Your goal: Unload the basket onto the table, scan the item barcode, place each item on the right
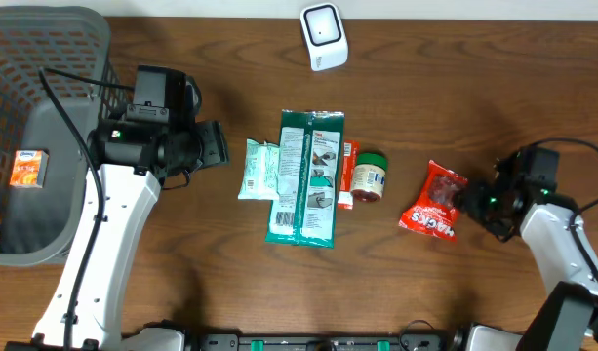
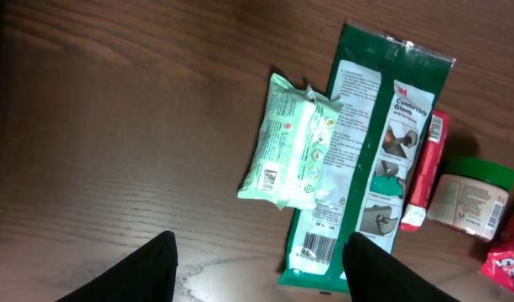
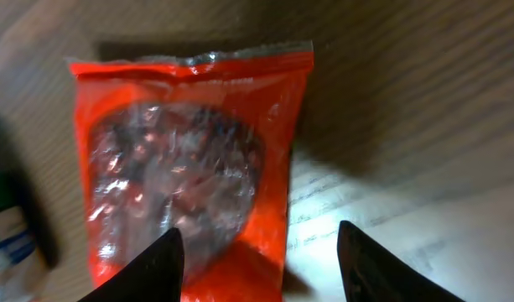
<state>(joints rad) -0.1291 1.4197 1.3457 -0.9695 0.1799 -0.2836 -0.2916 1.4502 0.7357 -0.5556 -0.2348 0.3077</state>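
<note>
A white barcode scanner (image 1: 324,36) stands at the back of the table. In the middle lie a mint wipes packet (image 1: 259,169), a long green glove pack (image 1: 306,177) with its barcode (image 2: 318,246) facing up, a thin red stick pack (image 1: 347,175) and a green-lidded jar (image 1: 369,176). To the right lies a red snack bag (image 1: 433,201). My left gripper (image 1: 216,143) hovers open, left of the wipes packet (image 2: 294,143). My right gripper (image 3: 261,268) is open over the near right edge of the red snack bag (image 3: 189,151), one finger above the bag and one above bare wood.
A grey mesh basket (image 1: 45,58) holding an orange box (image 1: 28,168) fills the far left. The brown wooden table (image 1: 474,97) carries everything. The jar (image 3: 5,226) lies just left of the red bag.
</note>
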